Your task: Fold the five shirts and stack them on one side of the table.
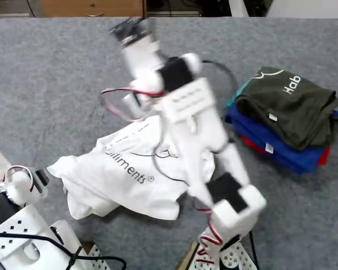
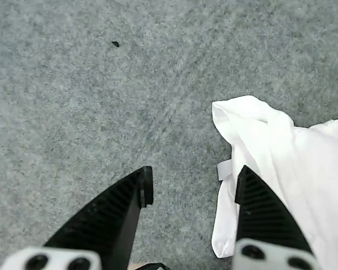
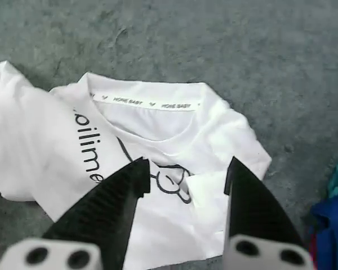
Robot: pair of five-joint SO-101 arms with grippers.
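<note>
On the grey table (image 1: pixel 50 90), a crumpled white shirt (image 1: pixel 129 174) is lying in the middle, and the stack of folded shirts (image 1: pixel 287 118) is sitting well apart at one side. The right gripper (image 3: pixel 187 169) is hovering partly open over the shirt's chest, just below the neckline. The left gripper (image 2: pixel 195 177), spread wide, is hanging over bare table with the shirt's edge beside one finger.

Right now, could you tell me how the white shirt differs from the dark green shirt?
The white shirt lies rumpled and loose; the dark green shirt is folded. The white shirt rests directly on the table, while the dark green shirt lies atop a blue shirt. Both carry printed lettering.
</note>
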